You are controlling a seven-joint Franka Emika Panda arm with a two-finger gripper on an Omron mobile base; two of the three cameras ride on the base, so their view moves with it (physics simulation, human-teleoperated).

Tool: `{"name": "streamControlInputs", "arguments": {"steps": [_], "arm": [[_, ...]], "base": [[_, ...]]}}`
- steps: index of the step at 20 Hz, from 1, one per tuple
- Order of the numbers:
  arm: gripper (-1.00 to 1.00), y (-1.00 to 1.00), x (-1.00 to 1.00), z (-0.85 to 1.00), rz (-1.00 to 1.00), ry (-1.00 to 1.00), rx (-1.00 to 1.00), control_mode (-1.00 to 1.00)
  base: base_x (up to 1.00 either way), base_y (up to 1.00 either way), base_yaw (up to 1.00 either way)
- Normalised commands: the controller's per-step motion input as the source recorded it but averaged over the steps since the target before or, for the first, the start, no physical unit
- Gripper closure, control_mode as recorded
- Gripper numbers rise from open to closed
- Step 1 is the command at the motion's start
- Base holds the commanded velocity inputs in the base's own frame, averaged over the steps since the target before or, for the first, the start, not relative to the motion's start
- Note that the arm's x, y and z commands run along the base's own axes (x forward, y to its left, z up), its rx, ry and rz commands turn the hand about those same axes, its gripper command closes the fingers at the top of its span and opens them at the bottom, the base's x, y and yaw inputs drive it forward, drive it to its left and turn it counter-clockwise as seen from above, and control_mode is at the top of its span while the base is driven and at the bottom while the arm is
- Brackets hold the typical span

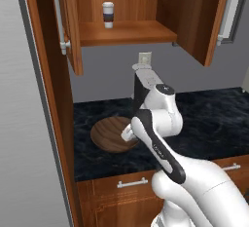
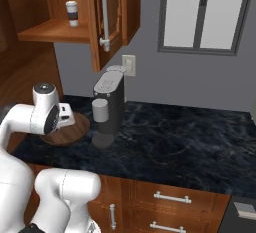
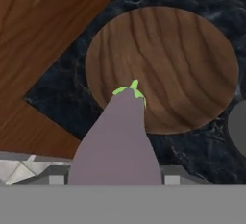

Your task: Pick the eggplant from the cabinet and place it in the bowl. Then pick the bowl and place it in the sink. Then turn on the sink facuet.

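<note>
Purple, green-capped eggplant (image 3: 117, 141) sat gripped in the claw (image 3: 115, 182), poised over the wide brown wooden bowl (image 3: 182, 64) on the table; release, sink and faucet steps remained.

The bowl (image 3: 192, 69) looks like brown wood with plain grain lines and a matt finish. The eggplant (image 3: 117, 141) has smooth, dull purple skin and a bright green cap. The worktop (image 2: 190, 142) reads as dark polished stone veined with white. The cabinet (image 1: 194, 16) is reddish-brown wood, its handles (image 1: 58, 11) silvery metal. The cup (image 1: 108, 14) looks like white paper with a dark band. The coffee machine (image 2: 109, 107) seems matt grey plastic.
</note>
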Motion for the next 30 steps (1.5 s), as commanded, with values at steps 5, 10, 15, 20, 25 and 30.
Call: {"name": "streamControlInputs", "arguments": {"steps": [5,10,15,20,25,30], "arm": [[1.00,0.03,0.43,-0.59,0.00,0.00,-0.02,-1.00],[1.00,0.00,0.30,-0.35,0.00,-0.03,0.00,-1.00],[1.00,0.01,0.49,-0.17,0.00,0.00,0.00,-1.00],[1.00,0.01,0.37,-0.14,0.00,0.00,0.00,-1.00],[-1.00,0.06,0.34,-0.15,0.00,0.00,0.00,-1.00],[-1.00,0.13,0.19,-0.23,0.00,0.00,0.00,-1.00]], "base": [[0.00,0.00,0.00],[0.00,0.00,0.00],[0.00,0.00,0.00],[0.00,0.00,0.00],[0.00,0.00,0.00],[0.00,0.00,0.00]]}}
